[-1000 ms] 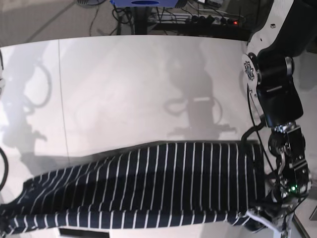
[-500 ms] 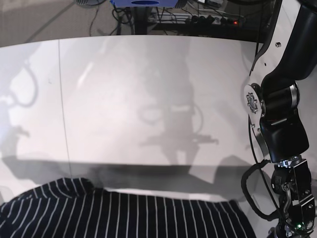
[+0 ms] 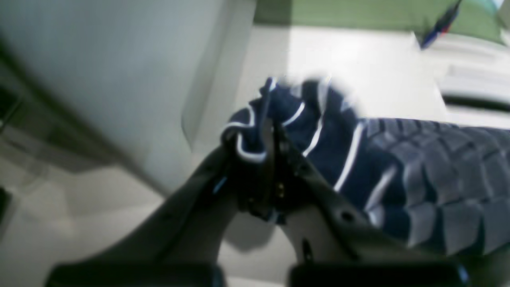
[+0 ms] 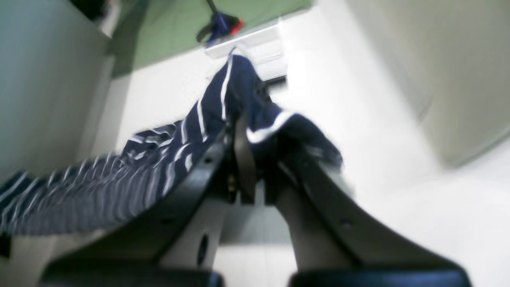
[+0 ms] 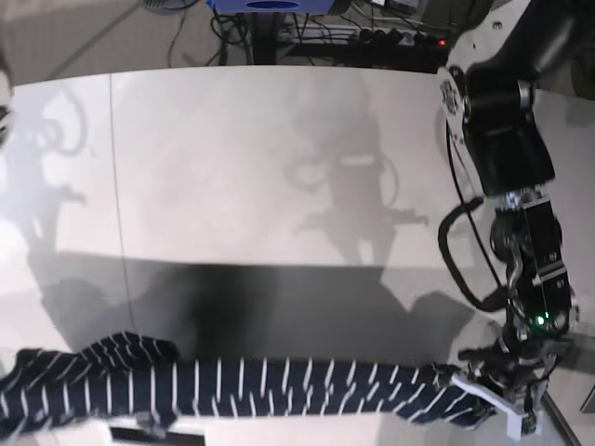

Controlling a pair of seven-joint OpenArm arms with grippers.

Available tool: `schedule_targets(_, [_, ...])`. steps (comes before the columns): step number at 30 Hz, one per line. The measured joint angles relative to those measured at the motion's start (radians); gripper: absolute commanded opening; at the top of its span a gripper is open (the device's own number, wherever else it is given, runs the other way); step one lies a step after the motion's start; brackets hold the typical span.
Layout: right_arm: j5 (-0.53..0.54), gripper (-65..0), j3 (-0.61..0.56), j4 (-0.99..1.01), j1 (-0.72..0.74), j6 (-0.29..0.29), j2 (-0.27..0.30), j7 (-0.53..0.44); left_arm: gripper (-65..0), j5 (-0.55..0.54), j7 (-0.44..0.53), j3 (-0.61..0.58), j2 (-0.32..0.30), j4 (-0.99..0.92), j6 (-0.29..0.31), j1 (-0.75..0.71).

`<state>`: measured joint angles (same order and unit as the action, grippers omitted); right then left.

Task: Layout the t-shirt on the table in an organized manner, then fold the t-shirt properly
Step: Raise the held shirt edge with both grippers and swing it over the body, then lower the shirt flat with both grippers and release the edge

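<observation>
The t-shirt (image 5: 279,388), dark navy with thin white stripes, is stretched into a narrow band along the front of the white table (image 5: 279,167) and casts a wide shadow behind it. My left gripper (image 5: 493,395) is at the band's right end. In the left wrist view this gripper (image 3: 273,131) is shut on a bunched edge of the t-shirt (image 3: 398,167). In the right wrist view my right gripper (image 4: 255,131) is shut on another bunched edge, and the t-shirt (image 4: 159,167) trails away to the left. The right gripper is outside the base view.
A thin dark seam (image 5: 119,186) crosses the table at the left. Beyond the far edge lie cables and a power strip (image 5: 400,37) on the floor. The left arm (image 5: 502,139) reaches down along the table's right side.
The shirt, a broad sheet one second ago, slid toward the front edge and is now gathered into a thin taut band. The left arm has swung and its gripper sits slightly higher.
</observation>
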<state>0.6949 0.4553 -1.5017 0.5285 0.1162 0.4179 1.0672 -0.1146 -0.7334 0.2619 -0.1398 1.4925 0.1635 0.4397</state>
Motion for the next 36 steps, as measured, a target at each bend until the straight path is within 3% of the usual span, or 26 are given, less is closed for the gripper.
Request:
schedule_targets(5, [-0.018,-65.0,0.189,-0.158,-0.238,-0.002,-0.144,0.082,-65.0,0.003,0.017,0.002,-0.001,0.121,0.001,-0.214])
schedule_targets(10, [-0.006,-65.0,0.237,-0.233,-0.447,0.005,-0.255,0.093,-65.0,0.003,0.010,0.001,0.000,0.161,0.005,-0.402])
schedule_targets(15, [-0.015,-65.0,0.243,-0.233,-0.606,0.004,-0.303,-0.003,-65.0,0.003,0.023,0.096,-0.003,0.148,0.029,-0.497])
schedule_targets(18, [-0.007,-65.0,0.233,-0.231,-0.689,0.004,-0.322,-0.037,-65.0,0.013,0.023,0.158,-0.013,0.101,0.102,-0.522])
schedule_targets(23, [-0.006,-65.0,0.240,-0.226,-0.774,0.006,-0.334,-0.072,-65.0,0.005,0.037,0.181,-0.027,0.035,0.112,-0.581])
schedule_targets(28, [-0.004,-65.0,0.238,-0.109,-0.809,0.008,-0.368,-0.079,-65.0,0.013,0.144,0.183,-0.063,-0.039,0.106,-0.637])
schedule_targets(31, [-0.010,-65.0,0.233,-0.073,-0.845,0.008,-0.360,-0.163,-65.0,0.009,0.144,0.186,-0.076,-0.070,0.114,-0.648])
schedule_targets(36, [-0.002,-65.0,0.231,-0.060,-0.892,0.008,-0.366,-0.177,-65.0,0.006,0.159,0.183,-0.109,-0.065,0.114,-0.672])
